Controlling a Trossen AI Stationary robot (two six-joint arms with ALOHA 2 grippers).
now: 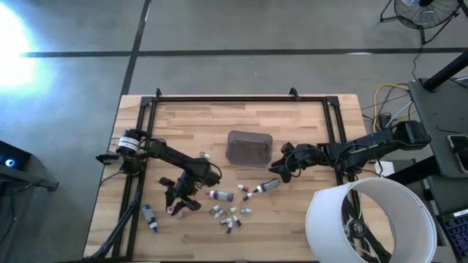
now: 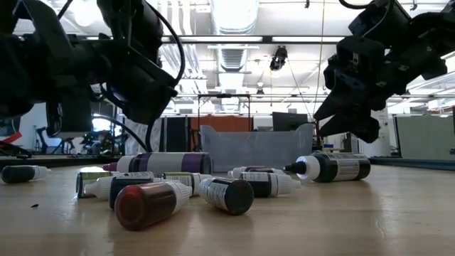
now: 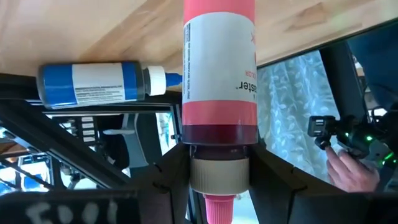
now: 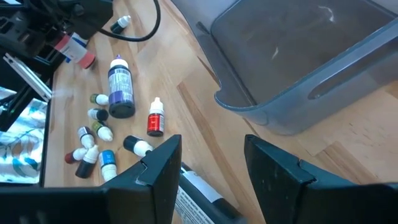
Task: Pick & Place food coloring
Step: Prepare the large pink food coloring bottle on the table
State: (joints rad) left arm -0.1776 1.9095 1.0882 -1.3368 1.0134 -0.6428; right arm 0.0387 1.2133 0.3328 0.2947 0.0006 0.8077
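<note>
Nearest the table's front edge, at seven o'clock from the grey tub point(image 1: 249, 147), the left gripper point(image 1: 175, 205) clamps a pink bottle point(image 3: 219, 93); its wrist view shows that grip. Loose bottles point(image 1: 229, 215) lie centrally. At three o'clock, the right gripper point(image 1: 276, 169) stands open, empty.

A pale wooden tabletop point(image 1: 307, 124) with a black metal frame around its edges carries everything. Near its middle sits a grey translucent tub point(image 1: 248, 147). Nearer the front edge lies a loose scatter of small dropper bottles point(image 1: 228, 215), with a purple bottle point(image 1: 219, 195) and a dark bottle point(image 1: 266, 187) beside them. A blue bottle point(image 1: 150, 218) lies apart, toward the left frame rail.
</note>
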